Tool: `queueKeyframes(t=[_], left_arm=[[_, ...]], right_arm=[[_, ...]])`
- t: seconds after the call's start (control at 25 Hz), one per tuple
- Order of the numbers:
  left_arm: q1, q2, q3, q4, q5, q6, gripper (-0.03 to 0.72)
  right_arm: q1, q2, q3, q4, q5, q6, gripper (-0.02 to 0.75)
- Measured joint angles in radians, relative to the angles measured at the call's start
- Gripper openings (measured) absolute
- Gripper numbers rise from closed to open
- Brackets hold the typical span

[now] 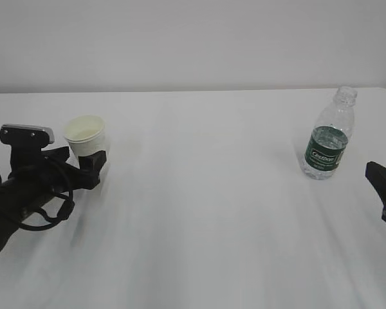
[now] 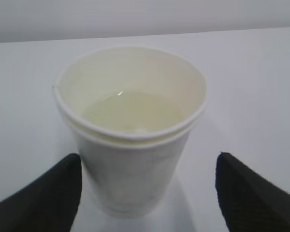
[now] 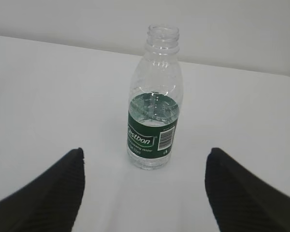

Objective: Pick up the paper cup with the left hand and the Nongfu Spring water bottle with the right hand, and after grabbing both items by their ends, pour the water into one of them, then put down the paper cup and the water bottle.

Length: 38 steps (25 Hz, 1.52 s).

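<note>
Paper cup (image 2: 130,145) holding water (image 2: 130,112), upright between spread, released left hand (image 2: 147,193) fingers; C'estbon water bottle (image 3: 153,104) upright before released right hand (image 3: 145,193)

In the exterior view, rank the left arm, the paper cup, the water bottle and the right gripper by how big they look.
1. left arm, though nearer the camera
2. water bottle
3. paper cup
Unranked: right gripper, cut off by the frame edge, so its size is unsure.

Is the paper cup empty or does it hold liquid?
Holds liquid: the paper cup shows a pale liquid surface with a glint, well below its rim.
</note>
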Motion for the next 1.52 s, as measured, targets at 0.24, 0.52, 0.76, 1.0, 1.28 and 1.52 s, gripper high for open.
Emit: queueKeyframes(t=[0.24,0.52,0.76,1.0,1.28,1.52], left_arm=[[0.000,-0.057,0.101,0.002,0.000,-0.034,0.627],[0.000,-0.109,0.184,0.010,0.000,-0.038,0.613],[0.000,-0.165,0.224,0.016,0.000,-0.038,0.602],[0.000,-0.266,0.231,0.059,0.000,-0.038,0.592],[0.000,-0.381,0.232,0.102,0.000,-0.038,0.591],[0.000,-0.470,0.234,0.102,0.008,-0.038,0.587]], right_arm=[[0.000,0.000,0.000,0.000,0.000,0.000,0.590],[0.000,0.000,0.000,0.000,-0.002,0.000,0.590],[0.000,0.000,0.001,0.000,-0.037,0.000,0.608],[0.000,0.000,-0.026,0.000,-0.034,0.006,0.594],[0.000,-0.007,-0.131,-0.006,0.053,0.013,0.593],[0.000,-0.051,-0.189,-0.013,0.120,0.023,0.593]])
